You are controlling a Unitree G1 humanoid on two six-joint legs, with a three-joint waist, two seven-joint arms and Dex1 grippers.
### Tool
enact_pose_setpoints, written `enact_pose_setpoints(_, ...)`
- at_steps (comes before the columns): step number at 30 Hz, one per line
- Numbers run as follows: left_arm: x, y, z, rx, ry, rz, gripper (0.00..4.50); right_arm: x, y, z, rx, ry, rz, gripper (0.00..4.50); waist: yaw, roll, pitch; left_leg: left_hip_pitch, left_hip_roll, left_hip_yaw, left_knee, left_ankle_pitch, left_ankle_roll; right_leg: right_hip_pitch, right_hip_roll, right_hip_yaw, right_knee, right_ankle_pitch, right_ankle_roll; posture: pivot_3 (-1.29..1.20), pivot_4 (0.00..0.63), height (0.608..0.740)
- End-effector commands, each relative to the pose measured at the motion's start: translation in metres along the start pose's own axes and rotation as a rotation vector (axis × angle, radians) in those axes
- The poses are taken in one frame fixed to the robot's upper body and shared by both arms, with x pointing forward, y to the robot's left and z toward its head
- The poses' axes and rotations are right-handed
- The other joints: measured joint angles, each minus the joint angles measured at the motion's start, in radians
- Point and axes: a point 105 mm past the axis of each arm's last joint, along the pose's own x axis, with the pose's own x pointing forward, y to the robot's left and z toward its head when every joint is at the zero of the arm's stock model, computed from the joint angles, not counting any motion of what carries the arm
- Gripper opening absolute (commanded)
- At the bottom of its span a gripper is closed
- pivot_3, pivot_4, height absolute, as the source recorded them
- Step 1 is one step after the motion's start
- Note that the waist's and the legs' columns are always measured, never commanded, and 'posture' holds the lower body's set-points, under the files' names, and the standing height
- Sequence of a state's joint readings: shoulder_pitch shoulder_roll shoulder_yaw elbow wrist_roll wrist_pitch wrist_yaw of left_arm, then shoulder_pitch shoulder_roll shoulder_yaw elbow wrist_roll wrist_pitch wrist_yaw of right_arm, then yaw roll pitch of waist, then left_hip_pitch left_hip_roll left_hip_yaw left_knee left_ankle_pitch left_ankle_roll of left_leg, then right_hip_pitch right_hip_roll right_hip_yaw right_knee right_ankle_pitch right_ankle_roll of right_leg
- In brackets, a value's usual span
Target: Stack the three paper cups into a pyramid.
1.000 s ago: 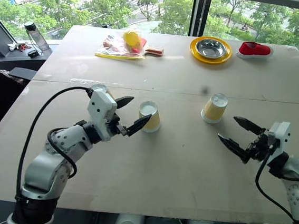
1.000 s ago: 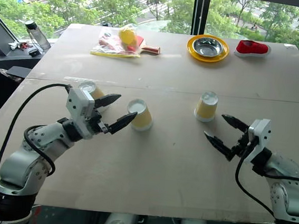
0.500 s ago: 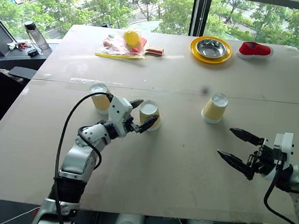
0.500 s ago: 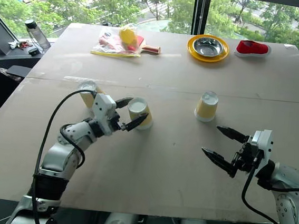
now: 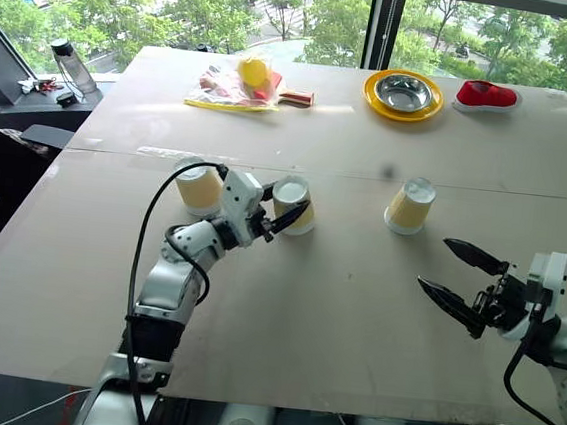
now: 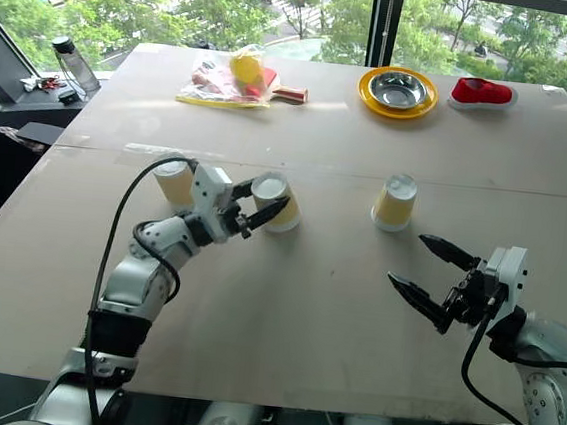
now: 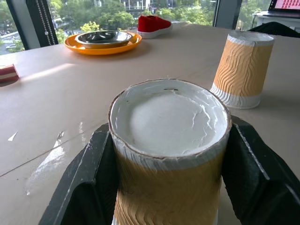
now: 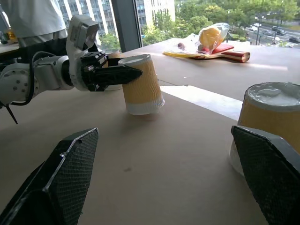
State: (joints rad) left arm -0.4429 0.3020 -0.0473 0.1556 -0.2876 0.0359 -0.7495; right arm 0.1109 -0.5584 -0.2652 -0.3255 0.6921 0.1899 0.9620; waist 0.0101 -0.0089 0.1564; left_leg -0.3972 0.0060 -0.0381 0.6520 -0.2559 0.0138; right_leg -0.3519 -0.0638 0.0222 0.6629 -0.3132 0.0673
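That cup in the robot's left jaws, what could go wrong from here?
The middle cup looks tilted in the left gripper, so it may slip or get crushed. The left cup stands close beside the arm and could be knocked over. The right cup sits apart, so the base is not yet formed.

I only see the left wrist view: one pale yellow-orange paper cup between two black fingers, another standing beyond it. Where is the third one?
Observer: The third pale yellow-orange paper cup stands upside down to the robot's left of the gripped cup, beside the left gripper's wrist.
Operator: What's the other hand doing?
Observer: The right gripper hovers open and holds nothing, nearer the robot than the far cup.
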Motion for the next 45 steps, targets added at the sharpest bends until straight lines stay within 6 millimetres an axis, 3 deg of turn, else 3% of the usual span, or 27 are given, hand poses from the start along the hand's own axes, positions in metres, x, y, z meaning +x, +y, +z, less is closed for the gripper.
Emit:
enact_pose_setpoints(1,0.036,-0.013,0.008,-0.004,-0.041,-0.107,2.37,-0.005,-0.016,0.013,-0.063,-0.044,-0.1,4.5,0.005,0.0,0.0,0.0,0.0,0.0,0.0,0.0,0.0,0.0,0.0,0.0,0.0,0.0,0.0,0.0,0.15,0.74)
enact_pose_setpoints(5,0.069,-0.017,0.007,-0.011,-0.043,-0.157,2.37,-0.006,-0.024,0.015,-0.109,-0.039,-0.153,4.5,-0.003,0.0,0.0,0.0,-0.001,0.0,0.0,0.0,0.0,0.001,0.0,0.0,-0.001,0.0,0.001,0.0,0.15,0.74)
enact_pose_setpoints(11,0.091,-0.021,0.003,0.023,-0.025,-0.193,2.37,-0.005,-0.023,0.022,-0.136,-0.055,-0.2,4.5,-0.016,-0.001,0.0,-0.001,-0.001,0.0,-0.001,0.0,0.0,-0.002,0.001,0.0,0.0,-0.001,0.002,0.0,0.15,0.74)
enact_pose_setpoints(29,0.095,-0.024,-0.004,0.056,-0.014,-0.223,2.37,-0.004,-0.014,0.024,-0.128,-0.05,-0.213,4.5,-0.021,-0.001,0.0,-0.001,-0.001,0.0,-0.001,0.0,0.0,-0.002,0.001,0.0,0.001,-0.001,0.002,0.0,0.15,0.74)
enact_pose_setpoints(32,0.096,-0.022,-0.003,0.065,-0.013,-0.216,3.74,-0.003,-0.014,0.025,-0.127,-0.048,-0.212,4.5,-0.021,-0.001,0.0,-0.001,-0.001,0.0,-0.001,0.0,0.0,-0.002,0.001,0.0,0.001,-0.001,0.002,0.0,0.15,0.74)
enact_pose_setpoints(33,0.096,-0.022,-0.003,0.067,-0.013,-0.214,3.74,-0.002,-0.014,0.025,-0.127,-0.047,-0.212,4.5,-0.021,-0.001,0.0,-0.001,-0.001,0.0,-0.001,0.0,0.0,-0.002,0.001,0.0,0.001,-0.001,0.002,0.0,0.15,0.74)
enact_pose_setpoints(34,0.096,-0.021,-0.003,0.071,-0.013,-0.211,4.42,-0.002,-0.014,0.025,-0.127,-0.046,-0.213,4.5,-0.021,-0.001,0.0,-0.002,-0.001,0.0,-0.001,0.0,0.0,-0.002,0.001,0.0,0.001,-0.001,0.002,0.0,0.15,0.74)
enact_pose_setpoints(40,0.094,-0.02,0.0,0.085,-0.028,-0.208,4.47,0.001,-0.014,0.028,-0.128,-0.047,-0.211,4.5,-0.021,-0.001,0.0,-0.001,-0.001,0.0,-0.001,0.0,0.0,-0.002,0.001,0.0,0.001,-0.001,0.002,0.0,0.15,0.74)
enact_pose_setpoints(45,0.064,-0.015,0.045,0.13,-0.216,-0.186,4.47,0.003,-0.012,0.028,-0.123,-0.054,-0.183,4.5,-0.029,0.0,0.0,-0.001,0.0,0.001,-0.001,0.002,-0.002,-0.002,0.001,0.002,0.001,-0.001,0.002,0.0,0.15,0.74)
